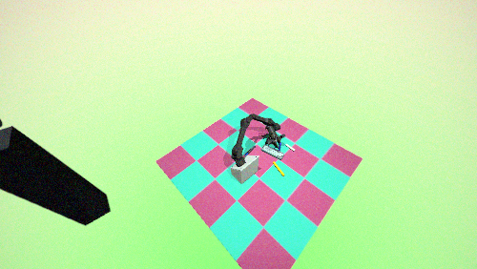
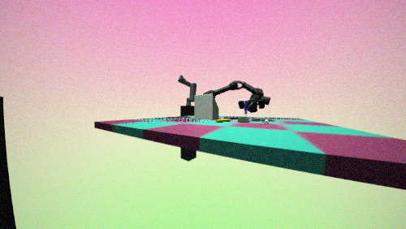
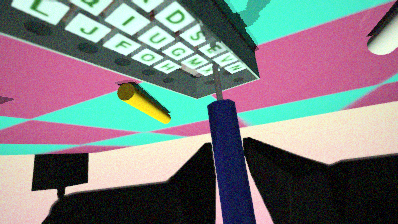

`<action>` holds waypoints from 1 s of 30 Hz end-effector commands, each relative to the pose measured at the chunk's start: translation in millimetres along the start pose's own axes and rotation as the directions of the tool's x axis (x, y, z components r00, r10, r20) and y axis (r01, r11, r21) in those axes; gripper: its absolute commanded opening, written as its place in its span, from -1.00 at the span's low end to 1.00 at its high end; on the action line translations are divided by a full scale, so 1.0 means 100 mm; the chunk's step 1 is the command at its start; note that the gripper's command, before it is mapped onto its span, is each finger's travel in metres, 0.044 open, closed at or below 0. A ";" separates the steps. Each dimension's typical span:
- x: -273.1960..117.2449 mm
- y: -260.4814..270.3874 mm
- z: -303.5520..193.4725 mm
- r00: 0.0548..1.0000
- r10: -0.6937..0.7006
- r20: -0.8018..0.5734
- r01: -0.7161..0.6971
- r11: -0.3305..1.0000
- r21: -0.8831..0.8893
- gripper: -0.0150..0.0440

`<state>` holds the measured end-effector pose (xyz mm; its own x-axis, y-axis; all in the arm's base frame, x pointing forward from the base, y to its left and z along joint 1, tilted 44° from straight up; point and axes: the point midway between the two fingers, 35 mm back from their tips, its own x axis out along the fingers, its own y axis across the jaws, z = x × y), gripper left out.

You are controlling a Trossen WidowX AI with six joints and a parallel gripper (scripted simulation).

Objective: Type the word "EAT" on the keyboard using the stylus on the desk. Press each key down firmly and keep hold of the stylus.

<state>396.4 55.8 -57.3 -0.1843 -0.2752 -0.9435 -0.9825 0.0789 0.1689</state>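
Above a lettered keyboard (image 1: 273, 152) (image 2: 244, 119) (image 3: 175, 89), the black claw (image 1: 273, 142) (image 2: 246, 106) (image 3: 227, 147) grips a blue stylus (image 1: 279, 146) (image 2: 246, 107) (image 3: 230, 155), its thin grey tip pointing toward the keys.

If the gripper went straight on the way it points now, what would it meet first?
Probably the keyboard, stylus tip first, around the E key; depth is unclear, so I can't tell which key.

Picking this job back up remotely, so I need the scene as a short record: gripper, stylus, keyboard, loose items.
gripper: shut on the stylus
stylus: blue, thin tip toward the keyboard
keyboard: white keys, green letters
tip contact: cannot tell; tip overlaps keys near E in wrist view
loose items: yellow stick, white stick
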 end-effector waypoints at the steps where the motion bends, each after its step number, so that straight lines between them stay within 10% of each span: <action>1: 0.01 0.00 0.03 1.000 0.001 0.005 -0.001 1.000 0.004 -0.22; 30: 0.06 0.00 0.12 1.000 0.001 0.005 -0.001 1.000 0.003 -0.22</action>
<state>395.2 63.3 -65.0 -0.1851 -0.2750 -0.9435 -0.9824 0.0784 0.1698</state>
